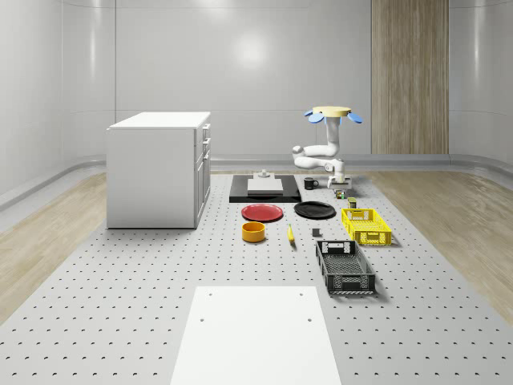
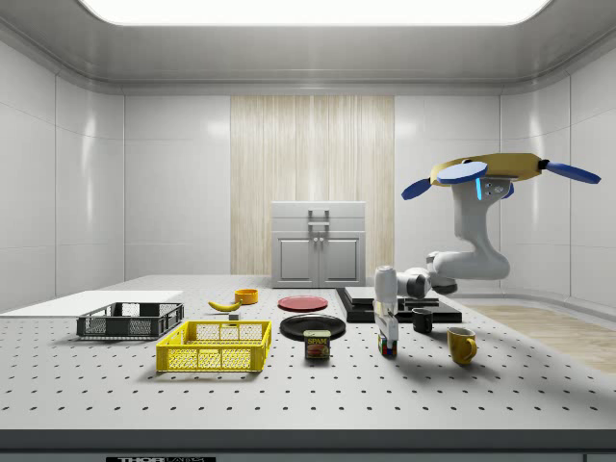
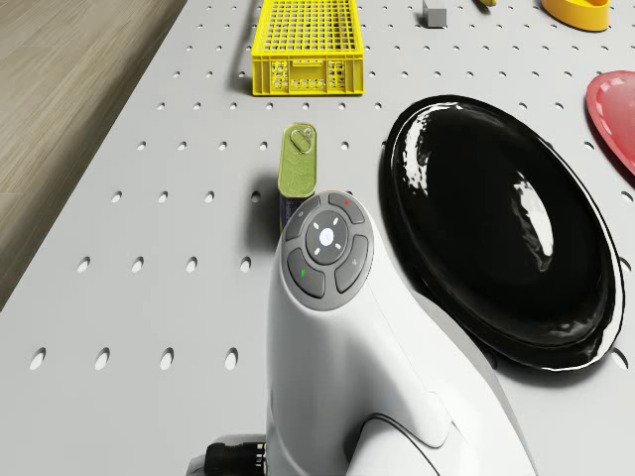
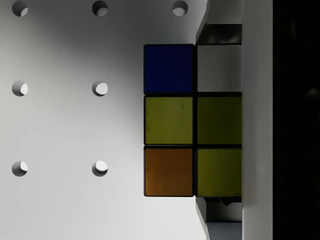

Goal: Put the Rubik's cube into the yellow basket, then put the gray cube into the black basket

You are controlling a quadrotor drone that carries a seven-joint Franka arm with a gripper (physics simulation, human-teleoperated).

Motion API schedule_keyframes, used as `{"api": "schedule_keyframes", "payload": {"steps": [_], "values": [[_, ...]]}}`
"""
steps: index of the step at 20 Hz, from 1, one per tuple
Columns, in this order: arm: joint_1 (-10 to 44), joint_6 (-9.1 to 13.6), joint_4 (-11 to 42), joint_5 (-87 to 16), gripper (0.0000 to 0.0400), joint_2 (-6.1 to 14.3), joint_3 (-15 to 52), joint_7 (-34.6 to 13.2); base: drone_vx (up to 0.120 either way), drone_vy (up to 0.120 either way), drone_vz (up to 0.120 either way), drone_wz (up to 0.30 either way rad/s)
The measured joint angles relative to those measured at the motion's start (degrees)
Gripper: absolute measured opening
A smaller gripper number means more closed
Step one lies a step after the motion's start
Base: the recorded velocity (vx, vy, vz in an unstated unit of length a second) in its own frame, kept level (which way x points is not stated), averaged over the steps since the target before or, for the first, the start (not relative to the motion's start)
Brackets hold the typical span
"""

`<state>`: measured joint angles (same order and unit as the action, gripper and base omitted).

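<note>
My pincer (image 2: 387, 339) is down at the bench (image 2: 500, 395), right over the Rubik's cube (image 4: 192, 120), while my drone (image 2: 491, 173) hovers above and behind it, beside the dark platform (image 1: 264, 191) with the arm reaching forward and down. In the wrist view the cube sits just ahead of me with finger parts showing at 2 of its opposite edges, so I judge my fingers to be around it; whether they are pressing on it or a little apart I cannot tell. In the side view the cube looks to be resting on the bench beneath my pincer, not lifted.

So, as I read it, neither of the 2 steps is done. The yellow basket (image 1: 365, 225) lies well beyond my pincer, past the can (image 3: 297, 164) that stands just beside me, and I see nothing in it. The black plate (image 3: 496, 218) is close at my side. The gray cube (image 1: 317, 233) lies farther off, on the bare bench between the yellow basket and the banana (image 1: 290, 234), untouched. The black basket (image 1: 345, 267) is farthest from me and looks empty.

Left to do: secure the cube, lift, carry it to the yellow basket, let go, then fetch the gray cube for the black one.
</note>
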<state>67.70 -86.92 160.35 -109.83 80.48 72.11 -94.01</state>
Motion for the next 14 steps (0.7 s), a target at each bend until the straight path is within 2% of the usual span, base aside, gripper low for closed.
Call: {"api": "schedule_keyframes", "payload": {"steps": [12, 14], "values": [[0.40, -0.53, 0.25, 1.94, 0.0326, 1.19, 1.65, -0.47, 0.000, 0.000, 0.000, 0.000], [0.42, -0.15, 0.54, 3.31, 0.0325, 1.34, 3.04, -0.64, 0.000, 0.000, 0.080, 0.000]]}}
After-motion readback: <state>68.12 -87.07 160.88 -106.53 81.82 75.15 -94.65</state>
